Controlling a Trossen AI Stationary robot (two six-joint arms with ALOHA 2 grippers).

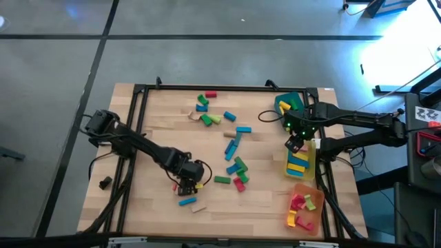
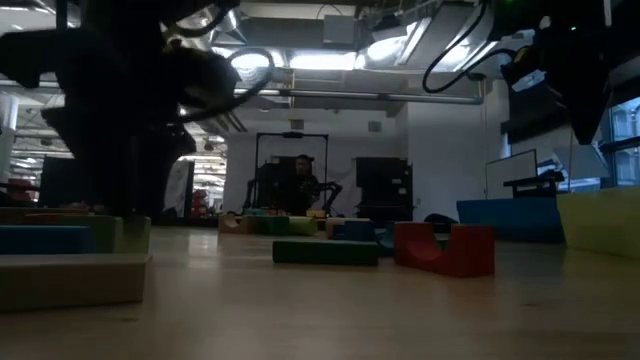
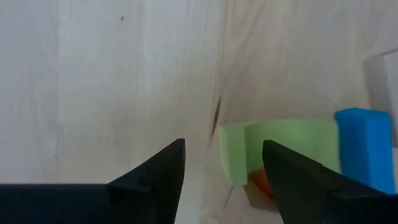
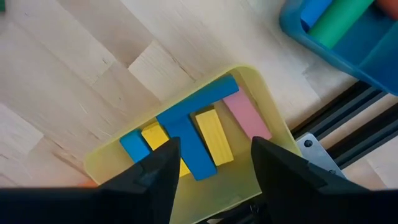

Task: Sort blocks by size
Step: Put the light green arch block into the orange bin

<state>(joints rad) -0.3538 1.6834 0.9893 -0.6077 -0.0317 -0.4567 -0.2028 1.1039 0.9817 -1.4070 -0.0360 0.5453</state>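
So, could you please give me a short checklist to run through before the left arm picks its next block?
1. Left gripper open: ok, a clear gap shows between its fingers.
2. Left gripper empty: ok, nothing is held between the fingers.
3. Target in reach: ok, a light green block lies just ahead, slightly off to one side.
4. Neighbours clear of the grasp: not ok, a blue block touches the green one.
5. Right gripper out of the way: ok, it is open and empty over the yellow tray.
6. Something orange-red under the green block: cannot tell what it is.
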